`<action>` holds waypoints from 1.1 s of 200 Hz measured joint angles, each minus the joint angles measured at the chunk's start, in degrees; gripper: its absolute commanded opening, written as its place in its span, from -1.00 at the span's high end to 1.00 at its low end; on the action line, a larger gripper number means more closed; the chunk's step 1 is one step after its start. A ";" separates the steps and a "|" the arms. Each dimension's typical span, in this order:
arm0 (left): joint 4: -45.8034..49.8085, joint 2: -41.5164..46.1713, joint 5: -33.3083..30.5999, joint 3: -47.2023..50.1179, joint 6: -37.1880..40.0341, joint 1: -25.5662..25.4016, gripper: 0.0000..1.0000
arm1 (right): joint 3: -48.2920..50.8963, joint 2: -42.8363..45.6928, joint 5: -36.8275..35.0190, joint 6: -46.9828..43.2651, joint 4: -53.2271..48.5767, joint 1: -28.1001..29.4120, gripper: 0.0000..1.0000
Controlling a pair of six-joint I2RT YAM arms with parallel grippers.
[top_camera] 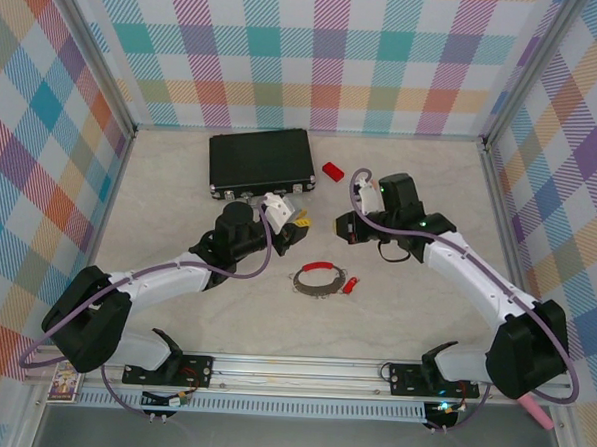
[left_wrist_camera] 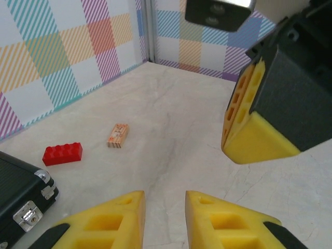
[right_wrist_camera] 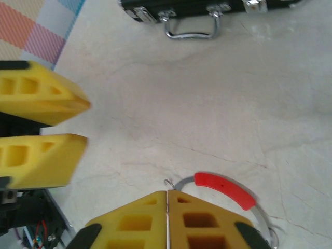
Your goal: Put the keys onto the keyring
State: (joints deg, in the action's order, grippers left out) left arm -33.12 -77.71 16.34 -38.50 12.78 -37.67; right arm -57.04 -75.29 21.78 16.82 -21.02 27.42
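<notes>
Right hand (right_wrist_camera: 167,201) closed, keyring (right_wrist_camera: 224,188) just beside

The left arm (top_camera: 166,275) and right arm (top_camera: 466,267) are white tubes with chunky black joints. A purple cable (top_camera: 248,274) loops along each one. The pincer fingers (left_wrist_camera: 111,223) are yellow blocks with square holes, maybe foam.
</notes>
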 measured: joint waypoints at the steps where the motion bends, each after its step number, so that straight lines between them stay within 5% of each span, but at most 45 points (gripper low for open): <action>1: 0.04 0.00 0.00 0.00 -0.02 0.00 0.47 | 0.09 0.00 -0.07 0.02 0.04 0.00 0.71; 83: 7.15 -3.98 -1.05 0.35 -5.79 -2.60 0.45 | 17.07 3.96 -4.74 9.68 4.50 -1.97 0.34; 142: 2.67 -10.32 -2.16 2.86 -9.01 -6.21 0.45 | 26.32 7.21 -6.56 21.35 6.03 -2.01 0.30; 220: -1.53 -11.54 -2.36 3.48 -10.03 -6.49 0.42 | 27.50 -3.45 -3.65 30.45 15.04 -2.34 0.43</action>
State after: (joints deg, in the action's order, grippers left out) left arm -34.65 -89.25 13.98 -35.03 2.74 -44.16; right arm -29.54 -78.74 18.13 47.27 -5.98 25.08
